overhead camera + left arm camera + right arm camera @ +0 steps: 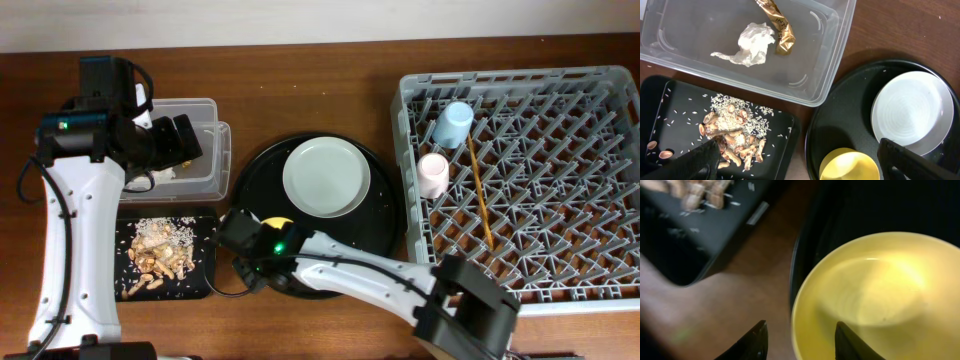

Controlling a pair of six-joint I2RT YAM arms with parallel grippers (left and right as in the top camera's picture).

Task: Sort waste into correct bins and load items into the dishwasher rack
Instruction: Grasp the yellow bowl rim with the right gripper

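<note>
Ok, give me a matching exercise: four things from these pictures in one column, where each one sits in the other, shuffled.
1. crumpled white tissue
2. beige crumbly food scraps
3. pale grey-blue round plate
4. pink cup

A. on the large round black tray
B. in the square grey plastic dishwasher rack
C. in the clear rectangular plastic tub
D. on the flat black rectangular tray

Pairs: 1-C, 2-D, 3-A, 4-B.

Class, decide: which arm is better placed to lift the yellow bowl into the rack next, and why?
Right. The right claw is open astride the rim of the yellow bowl, and the rack lies on that side. The left claw hangs over the tub.
</note>
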